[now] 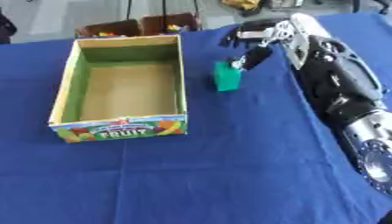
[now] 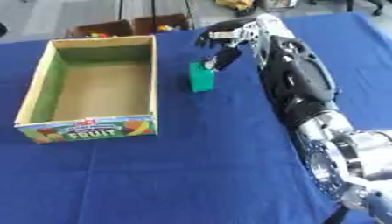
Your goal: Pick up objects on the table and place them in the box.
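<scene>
An open cardboard box [image 1: 67, 83] with "FRUIT" printed on its front stands on the blue tablecloth at the left; its inside shows only bare cardboard. A small green block [image 1: 226, 77] stands upright on the cloth just right of the box. My right hand [image 1: 264, 37] reaches in from the right, above and behind the block. Its thumb [image 1: 253, 57] points down and touches the block's upper right corner. The fingers [image 1: 237, 36] stretch leftward, apart from the block. No left hand shows.
Two small brown boxes [image 1: 111, 28] [image 1: 170, 22] with colourful things in them sit beyond the table's far edge. My right forearm [image 1: 341, 92] lies along the right side of the table. Blue cloth [image 1: 191, 175] covers the near half.
</scene>
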`<state>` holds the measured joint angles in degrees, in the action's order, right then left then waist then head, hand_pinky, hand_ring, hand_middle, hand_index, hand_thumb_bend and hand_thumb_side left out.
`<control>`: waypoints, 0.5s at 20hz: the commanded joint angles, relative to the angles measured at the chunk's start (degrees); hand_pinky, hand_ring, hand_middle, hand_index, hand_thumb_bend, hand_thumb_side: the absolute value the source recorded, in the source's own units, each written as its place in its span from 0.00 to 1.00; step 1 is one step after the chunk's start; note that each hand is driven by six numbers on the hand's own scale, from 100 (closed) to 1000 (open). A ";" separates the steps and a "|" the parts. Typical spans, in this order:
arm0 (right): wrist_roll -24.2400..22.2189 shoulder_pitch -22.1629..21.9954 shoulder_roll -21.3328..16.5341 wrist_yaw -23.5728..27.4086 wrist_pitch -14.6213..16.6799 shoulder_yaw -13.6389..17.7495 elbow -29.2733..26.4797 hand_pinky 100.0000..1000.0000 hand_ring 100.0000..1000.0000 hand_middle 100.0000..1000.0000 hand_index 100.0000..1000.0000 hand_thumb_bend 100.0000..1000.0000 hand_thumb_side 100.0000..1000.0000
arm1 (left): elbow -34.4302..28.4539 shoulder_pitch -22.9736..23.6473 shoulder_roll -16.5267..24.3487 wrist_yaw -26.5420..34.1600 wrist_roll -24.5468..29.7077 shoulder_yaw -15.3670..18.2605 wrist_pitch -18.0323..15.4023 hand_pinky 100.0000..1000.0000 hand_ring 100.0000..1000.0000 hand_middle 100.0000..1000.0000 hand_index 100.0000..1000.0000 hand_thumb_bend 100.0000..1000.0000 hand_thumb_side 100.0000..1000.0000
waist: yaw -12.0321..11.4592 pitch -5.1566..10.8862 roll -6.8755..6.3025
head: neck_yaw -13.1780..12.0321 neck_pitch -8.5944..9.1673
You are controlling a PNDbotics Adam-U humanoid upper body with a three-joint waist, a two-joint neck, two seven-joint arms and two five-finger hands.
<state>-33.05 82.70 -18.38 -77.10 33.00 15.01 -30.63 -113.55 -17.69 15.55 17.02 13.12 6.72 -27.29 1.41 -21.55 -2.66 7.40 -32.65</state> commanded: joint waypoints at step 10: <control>-18.91 1.62 -0.52 5.06 18.97 3.42 -11.10 0.68 0.83 0.85 0.98 0.43 0.50 | -1.04 -0.37 0.86 -0.53 0.22 0.07 0.46 0.69 0.71 0.98 0.97 0.00 1.00 | 0.21 1.29 0.31 | -0.26 0.68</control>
<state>-33.05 82.71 -17.85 -72.86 32.99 18.57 -40.44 -113.55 -17.69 15.55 16.63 13.32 6.60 -26.93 1.62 -21.55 -2.43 7.30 -32.64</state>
